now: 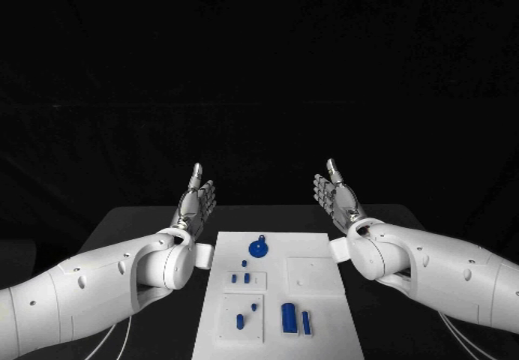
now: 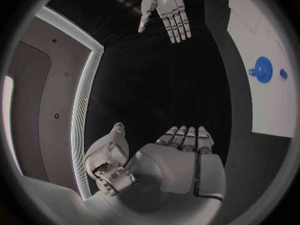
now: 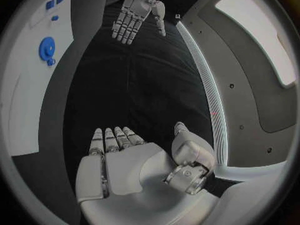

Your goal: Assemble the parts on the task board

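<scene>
The right hand [image 3: 125, 167] is raised, fingers straight; the left hand [image 3: 134, 12] faces it beside the board [image 3: 28, 90].

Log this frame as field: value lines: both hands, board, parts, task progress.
left hand: open, raised beside the board, holding nothing
right hand: open, raised on the other side, holding nothing
task board: white plate between the arms, on the black table
parts: round blue piece at the far end; larger blue block at the near end; several small blue pieces between
progress: no part touched by either hand
</scene>
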